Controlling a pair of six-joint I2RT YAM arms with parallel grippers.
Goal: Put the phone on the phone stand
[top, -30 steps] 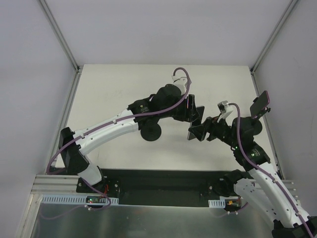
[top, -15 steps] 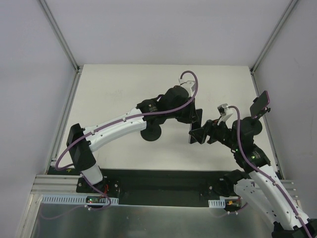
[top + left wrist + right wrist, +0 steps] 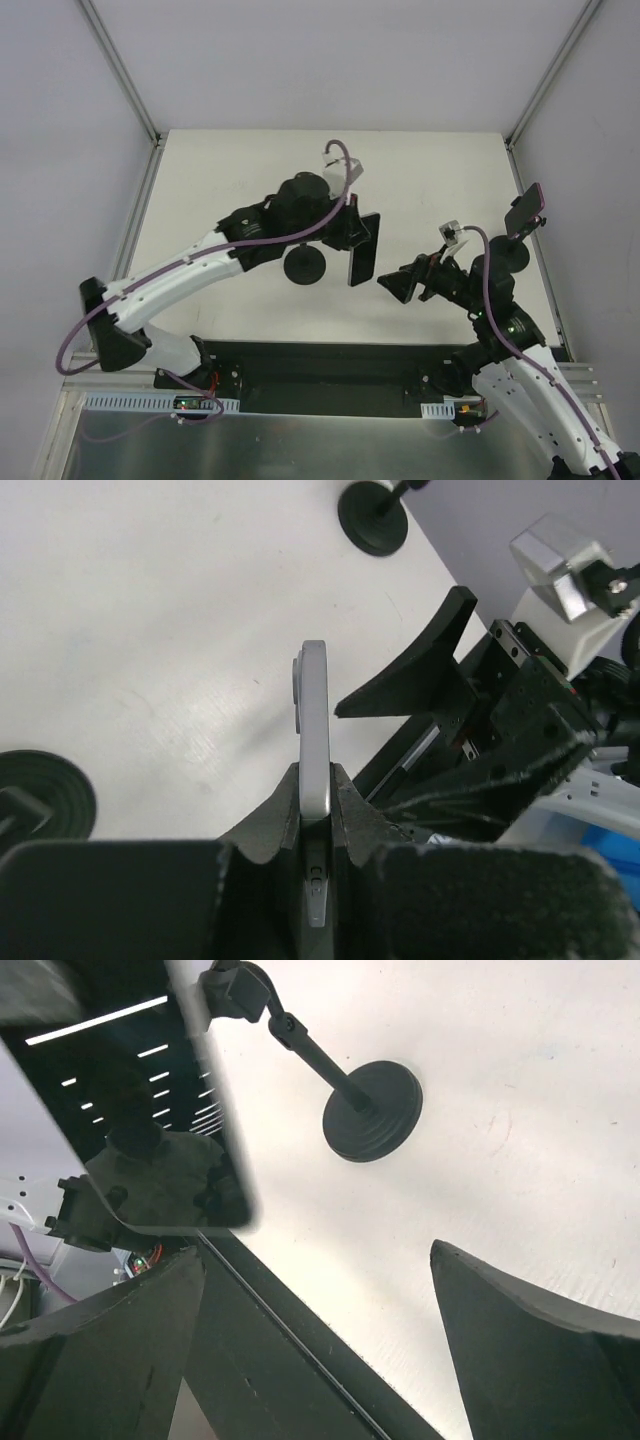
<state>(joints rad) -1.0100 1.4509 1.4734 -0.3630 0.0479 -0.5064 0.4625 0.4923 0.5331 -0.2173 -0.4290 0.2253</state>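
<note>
**Carry the phone point(image 3: 362, 250) squarely onto the phone stand point(image 3: 304, 266)**

Top view: the left gripper point(image 3: 351, 233) clamps the phone at centre frame, just right of the stand. The right gripper point(image 3: 398, 283) gapes empty beside it.

Left wrist view: the phone sits edge-on between the jaws, so avoid twisting.

Right wrist view: align it with the clip point(image 3: 236, 986), upper left.

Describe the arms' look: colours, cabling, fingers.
Left arm and right arm: white link shells with black joints and a purple cable routed along each. Fingers are matte black wedges that taper to a point.
</note>
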